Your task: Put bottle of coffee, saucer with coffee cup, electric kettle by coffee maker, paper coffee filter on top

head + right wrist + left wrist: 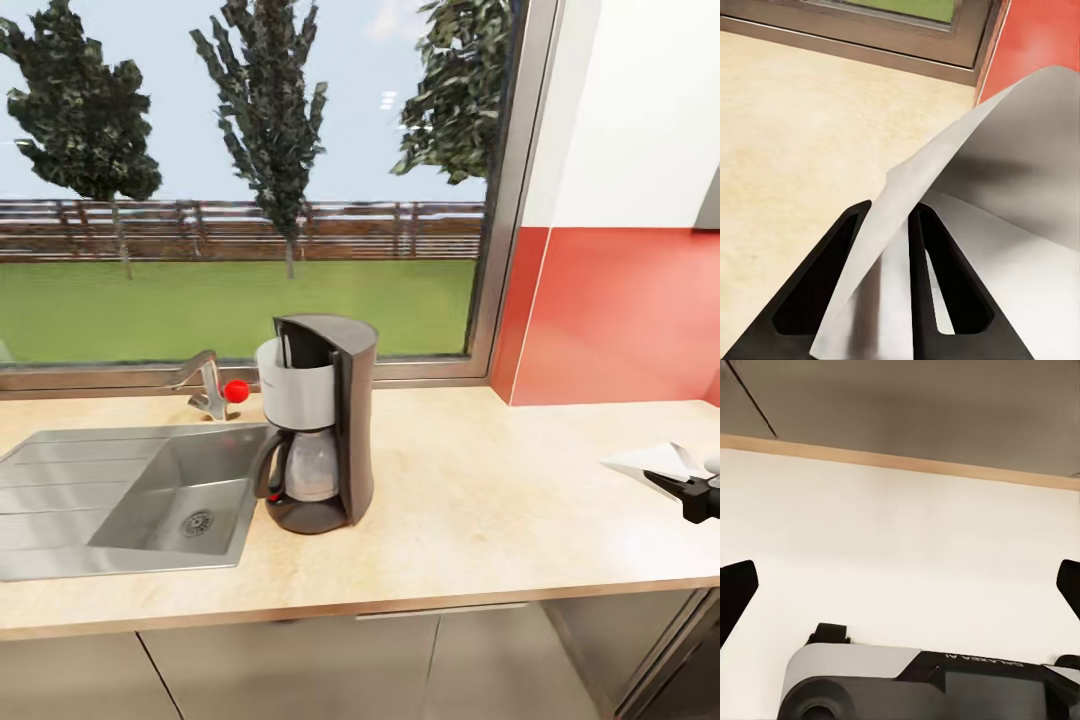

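The coffee maker [318, 420], dark-framed with a white front panel and a carafe under it, stands on the light wood countertop [480, 500] beside the sink. At the far right, my right gripper [690, 490] hovers low over the countertop, shut on the white paper coffee filter [655, 462], well away from the coffee maker. The right wrist view shows the two black fingers [945, 285] of my right gripper [891, 210] pinching the curled filter sheet [1005, 172]. My left gripper [904, 585] is open, its fingertips [739, 592] wide apart with nothing between them, facing a pale surface.
A steel sink [170, 490] with a faucet [210, 385] and red knob [236, 391] lies left of the coffee maker. A large window runs behind, and a red backsplash [620, 310] sits at the right. Bare countertop stretches between coffee maker and filter. Grey cabinet fronts [300, 670] run below.
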